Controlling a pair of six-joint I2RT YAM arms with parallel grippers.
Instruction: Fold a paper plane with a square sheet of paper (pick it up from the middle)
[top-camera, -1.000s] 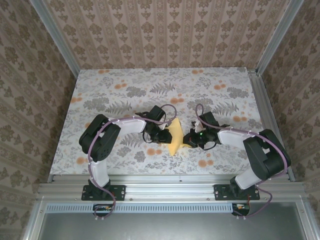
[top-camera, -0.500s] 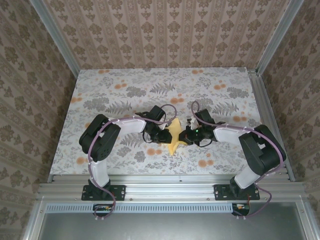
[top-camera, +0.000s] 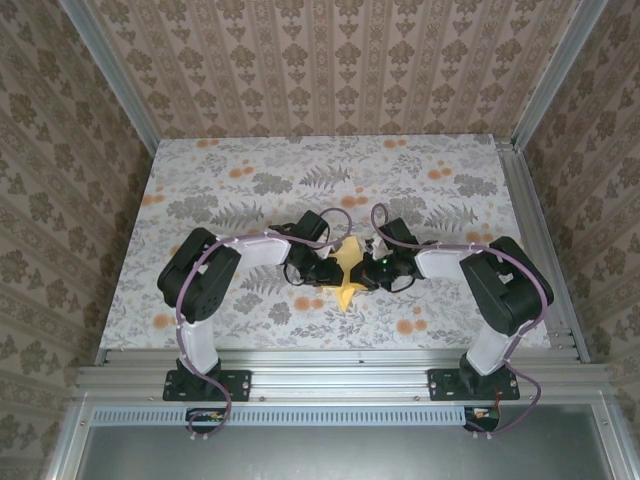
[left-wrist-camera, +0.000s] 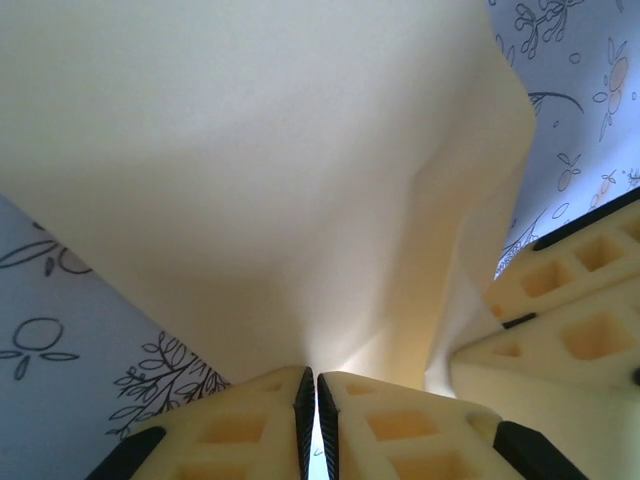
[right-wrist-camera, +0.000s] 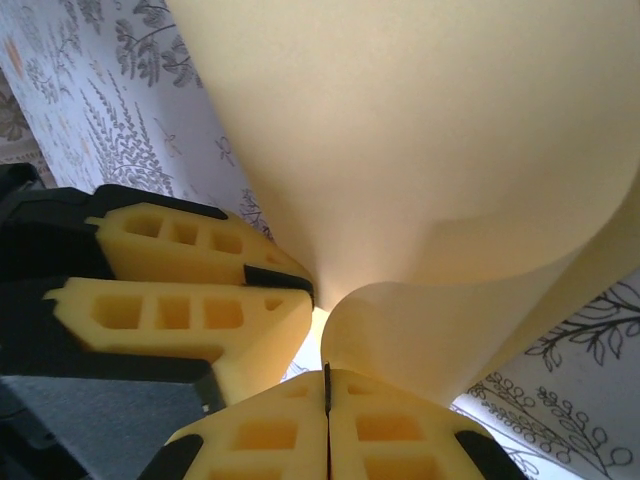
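Note:
The square sheet of paper (top-camera: 346, 288), pale yellow, stands buckled between my two grippers above the middle of the table. My left gripper (top-camera: 329, 268) is shut on its left side; in the left wrist view the sheet (left-wrist-camera: 260, 150) runs down into the closed jaws of this gripper (left-wrist-camera: 311, 388). My right gripper (top-camera: 367, 272) is shut on the opposite side; the sheet (right-wrist-camera: 420, 130) curls over into the seam of the right gripper (right-wrist-camera: 327, 385). The two grippers are almost touching: the right fingers (left-wrist-camera: 570, 335) and the left fingers (right-wrist-camera: 180, 310) each show in the other wrist view. The paper plane is out of view.
A floral cloth (top-camera: 250, 180) covers the table. Aluminium rails run along the front (top-camera: 340, 360) and the right side (top-camera: 530, 220), with wallpapered walls behind and at both sides. Open cloth lies behind and to the left of the arms.
My right gripper has moved left toward the left gripper, carrying its side of the sheet. The sheet has narrowed and bulged upward. The left arm has stayed put.

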